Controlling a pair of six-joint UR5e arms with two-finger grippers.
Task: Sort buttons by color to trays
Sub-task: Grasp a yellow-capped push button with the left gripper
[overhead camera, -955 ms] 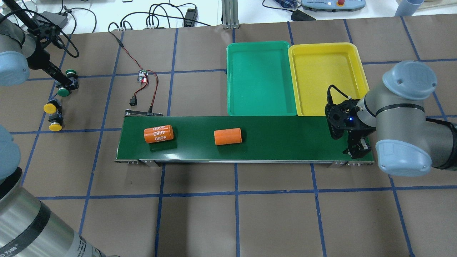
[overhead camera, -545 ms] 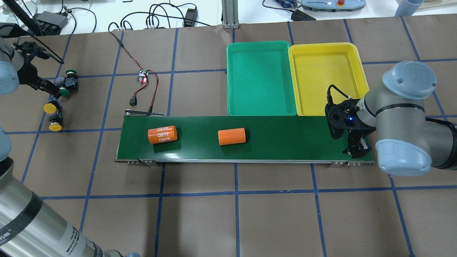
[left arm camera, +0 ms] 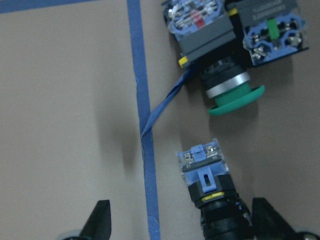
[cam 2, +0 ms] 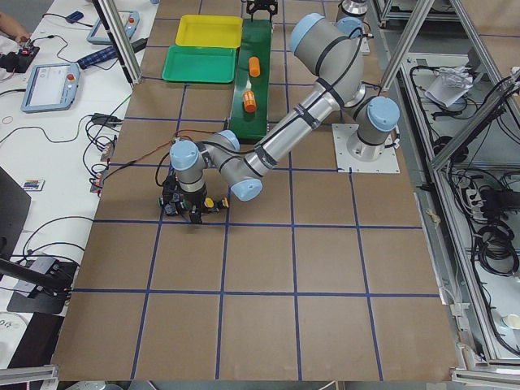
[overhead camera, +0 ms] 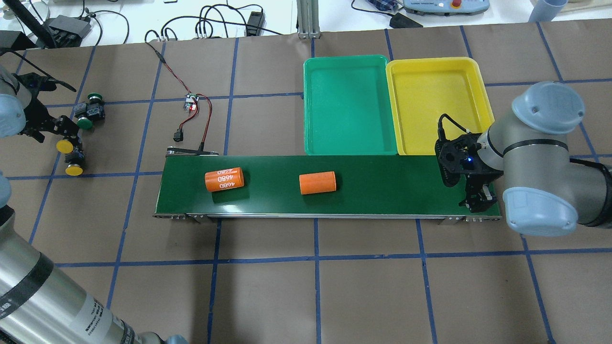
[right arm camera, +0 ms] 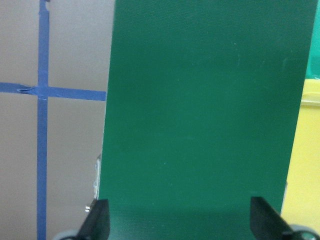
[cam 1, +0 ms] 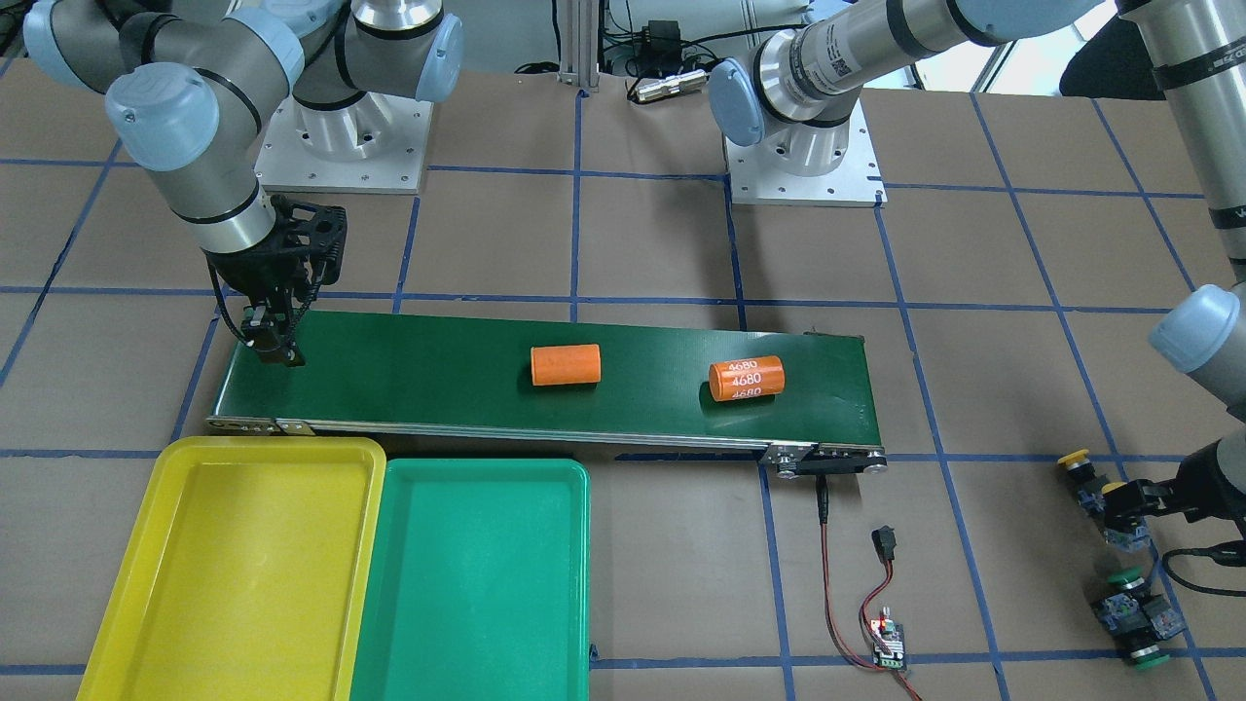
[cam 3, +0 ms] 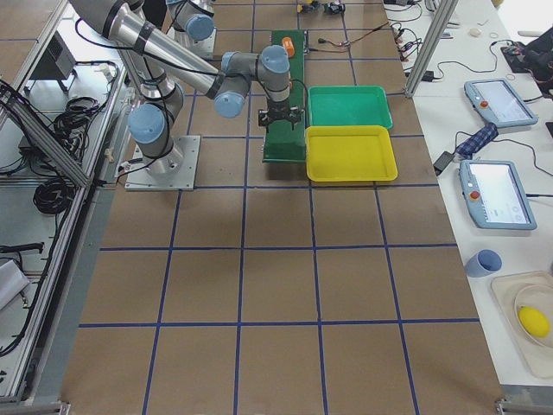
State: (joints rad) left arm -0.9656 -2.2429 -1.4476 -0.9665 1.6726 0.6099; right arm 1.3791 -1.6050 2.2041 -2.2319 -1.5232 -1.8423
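Observation:
Four buttons lie at the table's far left. The two green-capped buttons (overhead camera: 85,123) (overhead camera: 95,99) are farther back, and the two yellow-capped buttons (overhead camera: 64,145) (overhead camera: 74,168) are nearer. My left gripper (overhead camera: 61,133) is open, low over a yellow button. In the left wrist view that button's blue block (left arm camera: 202,162) lies between the fingertips (left arm camera: 100,220), close to the right one, with a green button (left arm camera: 234,95) beyond. My right gripper (overhead camera: 478,198) is open and empty over the belt's right end. The green tray (overhead camera: 349,105) and yellow tray (overhead camera: 437,100) hold nothing.
A dark-green conveyor belt (overhead camera: 382,186) carries two orange cylinders, one printed "4680" (overhead camera: 224,179) and one plain (overhead camera: 318,183). A small circuit board with red and black wires (overhead camera: 192,102) lies behind the belt's left end. Blue tape lines cross the brown table.
My left gripper has moved from the green buttons toward the near side, down over the yellow buttons. Both orange cylinders have shifted right along the belt. The right arm has not moved.

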